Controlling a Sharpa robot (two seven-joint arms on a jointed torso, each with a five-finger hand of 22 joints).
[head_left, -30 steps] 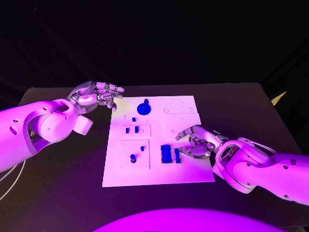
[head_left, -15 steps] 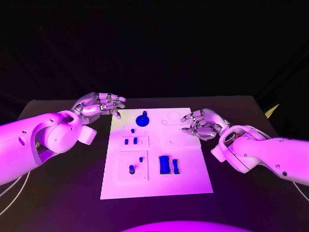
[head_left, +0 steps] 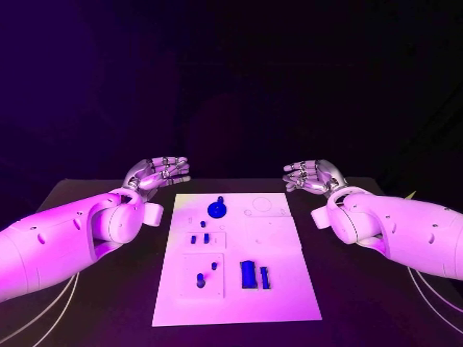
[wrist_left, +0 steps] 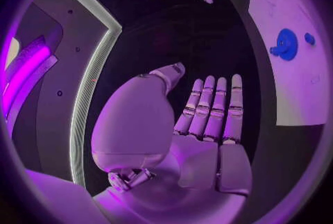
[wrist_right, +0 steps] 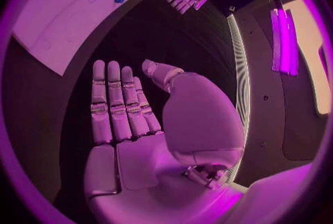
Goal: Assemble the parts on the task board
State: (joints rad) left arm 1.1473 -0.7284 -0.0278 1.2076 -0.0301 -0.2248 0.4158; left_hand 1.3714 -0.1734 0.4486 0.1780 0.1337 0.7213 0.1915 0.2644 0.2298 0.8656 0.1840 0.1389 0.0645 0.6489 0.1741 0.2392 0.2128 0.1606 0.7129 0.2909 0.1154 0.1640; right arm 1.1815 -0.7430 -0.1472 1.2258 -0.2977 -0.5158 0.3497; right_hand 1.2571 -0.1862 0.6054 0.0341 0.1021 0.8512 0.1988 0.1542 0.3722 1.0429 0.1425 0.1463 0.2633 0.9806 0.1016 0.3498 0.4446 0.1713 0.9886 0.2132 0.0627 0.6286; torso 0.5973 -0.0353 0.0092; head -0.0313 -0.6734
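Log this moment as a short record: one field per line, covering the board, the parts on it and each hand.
surface: black table
task board: white plate lying flat in the middle of the table
parts: round blue piece near the board's far end; small blue pieces mid-board; two upright blue bars near the board's near end
left hand: raised beyond the board's far left corner, fingers apart, holds nothing
right hand: raised beyond the board's far right corner, fingers apart, holds nothing
contact: neither hand touches the board or a part
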